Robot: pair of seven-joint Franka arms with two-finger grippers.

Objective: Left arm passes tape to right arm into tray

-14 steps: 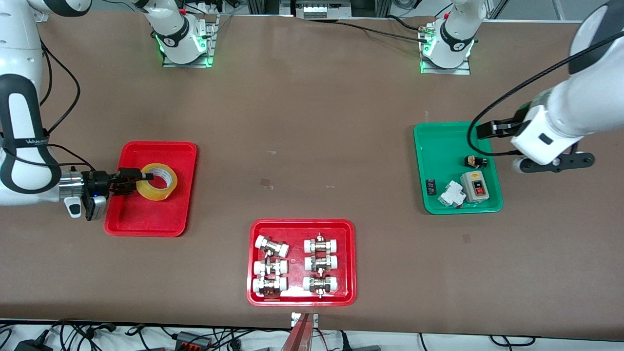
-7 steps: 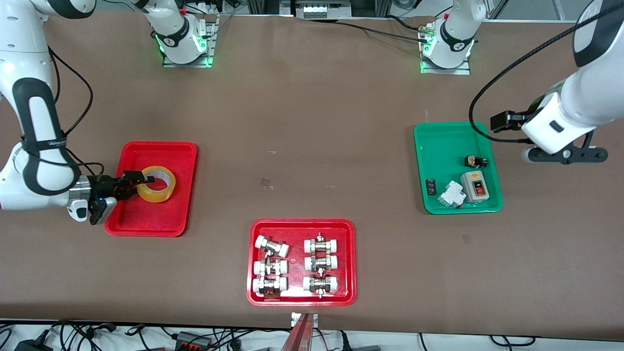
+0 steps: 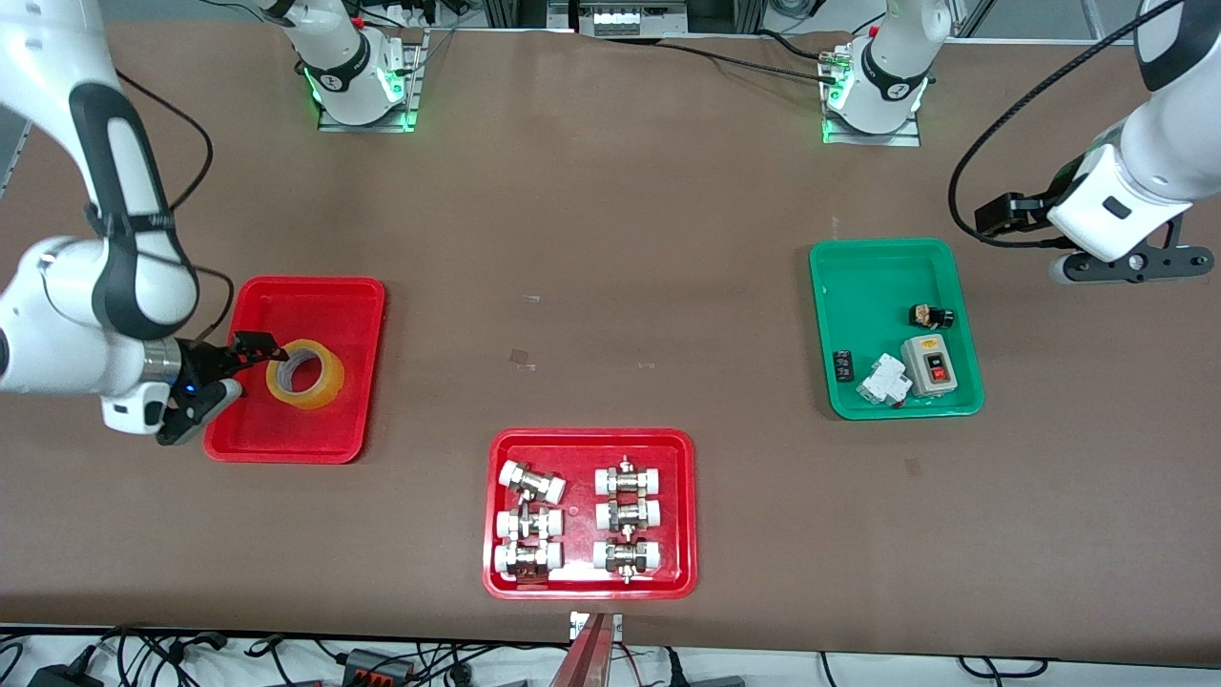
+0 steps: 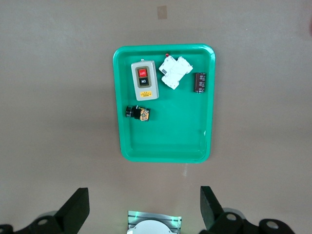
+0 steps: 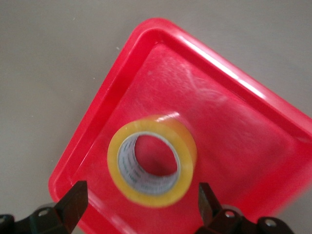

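Note:
The tape (image 3: 305, 374) lies flat in the plain red tray (image 3: 315, 303), free of both grippers. My right gripper (image 3: 253, 364) is open and empty, hanging just above the tray's edge at the right arm's end of the table, beside the roll. In the right wrist view the tape (image 5: 152, 167) sits in the tray (image 5: 234, 126) between and below my right gripper's (image 5: 141, 187) spread black fingers. My left gripper (image 3: 1130, 264) is open and empty, up over bare table beside the green tray (image 3: 868, 286). It also shows in the left wrist view (image 4: 144, 191).
The green tray (image 4: 165, 141) holds a grey switch box (image 3: 928, 365), a white breaker (image 3: 882, 379) and small dark parts. A red tray (image 3: 591, 435) with several white-capped metal fittings sits nearest the front camera. Both arm bases stand along the table's top edge.
My right gripper has let go of the tape and drawn back off it; the roll now lies flat in the tray. My left arm has moved a little away from the green tray.

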